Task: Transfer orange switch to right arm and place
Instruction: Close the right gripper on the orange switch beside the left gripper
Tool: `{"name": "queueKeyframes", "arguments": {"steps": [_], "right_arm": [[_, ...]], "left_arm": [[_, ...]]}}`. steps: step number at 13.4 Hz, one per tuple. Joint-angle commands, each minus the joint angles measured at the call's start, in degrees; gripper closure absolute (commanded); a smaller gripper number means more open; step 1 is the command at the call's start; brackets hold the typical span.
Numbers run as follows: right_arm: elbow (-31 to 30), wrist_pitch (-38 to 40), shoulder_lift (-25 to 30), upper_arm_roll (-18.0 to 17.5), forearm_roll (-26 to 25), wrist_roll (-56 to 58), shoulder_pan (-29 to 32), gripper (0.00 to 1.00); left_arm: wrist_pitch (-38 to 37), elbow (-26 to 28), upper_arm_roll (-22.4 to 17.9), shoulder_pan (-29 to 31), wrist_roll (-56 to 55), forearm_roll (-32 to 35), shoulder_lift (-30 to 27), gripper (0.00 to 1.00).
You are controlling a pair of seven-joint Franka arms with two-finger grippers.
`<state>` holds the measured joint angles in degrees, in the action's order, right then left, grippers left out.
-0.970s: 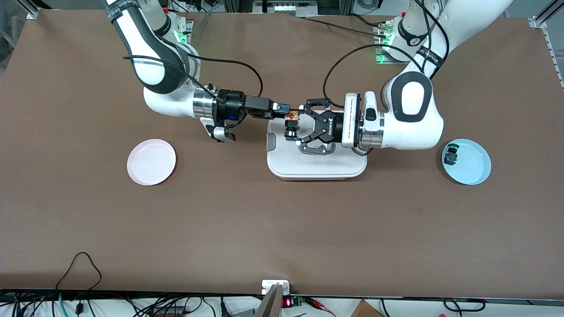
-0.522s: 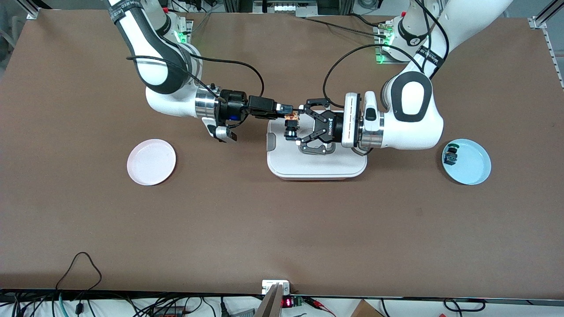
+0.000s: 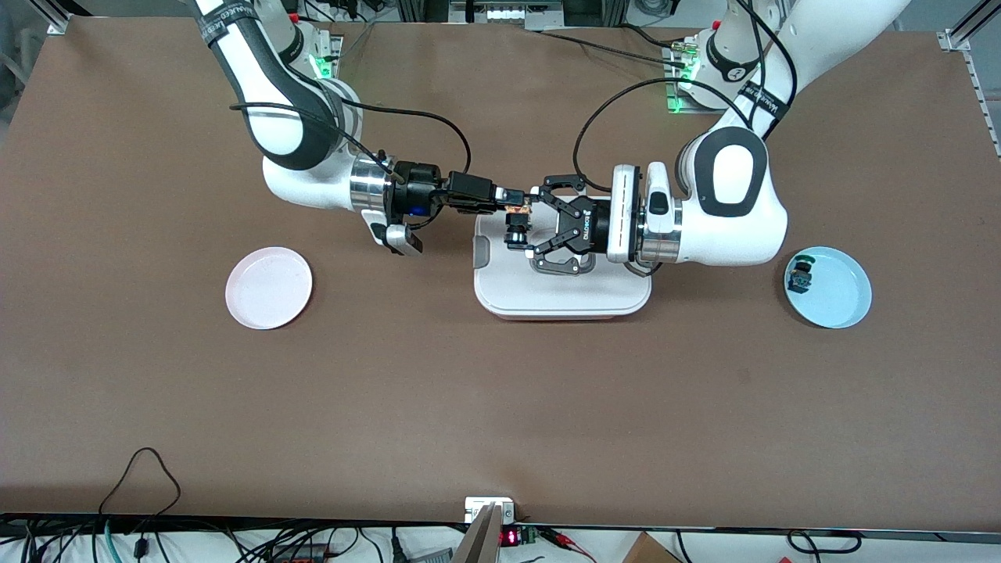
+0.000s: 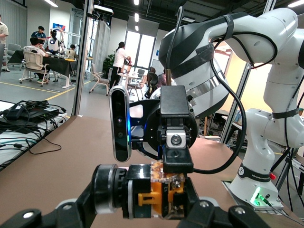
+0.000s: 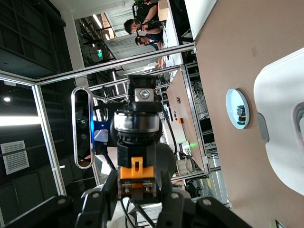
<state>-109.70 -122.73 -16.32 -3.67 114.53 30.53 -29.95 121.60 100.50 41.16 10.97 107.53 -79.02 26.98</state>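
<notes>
Brown table (image 3: 500, 391), white tray (image 3: 563, 293) at centre, pink plate (image 3: 268, 287) toward right arm's end, blue plate (image 3: 841, 301) toward left arm's end, orange switch (image 3: 516, 221) over the tray, clamped in left hand (image 3: 532, 223), right hand (image 3: 512, 195) at its orange end, grip there not discernible, open lab room with seated people in the left wrist view.

The front view looks down from high across the table (image 3: 500, 407), facing both arm bases. Each wrist view sits close behind its own gripper, looking level at the other arm; all three share the switch (image 3: 516, 223) (image 4: 152, 192) (image 5: 137, 178) over the tray (image 3: 563, 293)
</notes>
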Motion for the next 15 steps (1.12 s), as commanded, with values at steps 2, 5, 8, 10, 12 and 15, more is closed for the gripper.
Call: {"name": "queueKeyframes", "arguments": {"steps": [2,5,8,10,12,15], "right_arm": [[1.41,-1.28,-0.65,0.42,0.96,0.49,-0.46,1.0],[2.38,-0.84,-0.73,0.77,0.43,-0.04,0.41,1.0],[2.47,-0.75,-0.82,0.77,0.34,-0.04,0.68,1.0],[2.47,-0.75,-0.91,0.77,0.34,-0.04,0.68,1.0],[2.47,-0.75,-0.91,0.77,0.34,-0.04,0.68,1.0],[2.56,-0.75,-0.91,0.77,0.34,-0.04,0.59,1.0]], "left_arm": [[0.48,0.58,0.41,0.1,1.28,-1.84,-0.7,0.99],[0.39,0.66,0.41,0.19,1.19,-1.84,-0.7,0.99],[0.3,0.66,0.41,0.28,0.14,-1.84,-0.79,0.98],[0.3,0.66,0.32,0.54,0.05,-1.75,-1.05,0.65],[0.21,0.66,0.41,0.72,0.05,-1.75,-1.14,0.0],[0.21,0.58,0.32,0.72,0.14,-1.75,-1.05,0.0]]}}
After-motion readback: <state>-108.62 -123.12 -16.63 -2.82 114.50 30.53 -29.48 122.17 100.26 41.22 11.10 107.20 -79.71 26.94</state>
